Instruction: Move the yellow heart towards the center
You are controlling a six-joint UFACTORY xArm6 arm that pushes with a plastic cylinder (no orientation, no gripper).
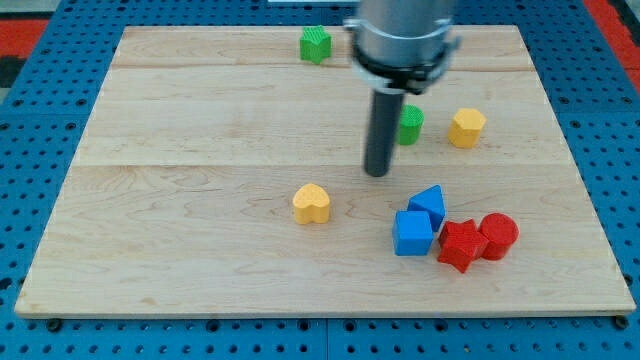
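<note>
The yellow heart [312,204] lies on the wooden board [200,130], a little left of and below the board's middle. My tip [377,173] rests on the board up and to the right of the heart, with a clear gap between them. The rod rises from the tip to the arm's metal body at the view's top.
A green block [410,125] sits just right of the rod, partly hidden by it. A yellow hexagon block [466,128] lies further right. A green block [315,44] is at the top. Two blue blocks [413,232] [429,204], a red star [460,245] and a red cylinder [497,235] cluster at the lower right.
</note>
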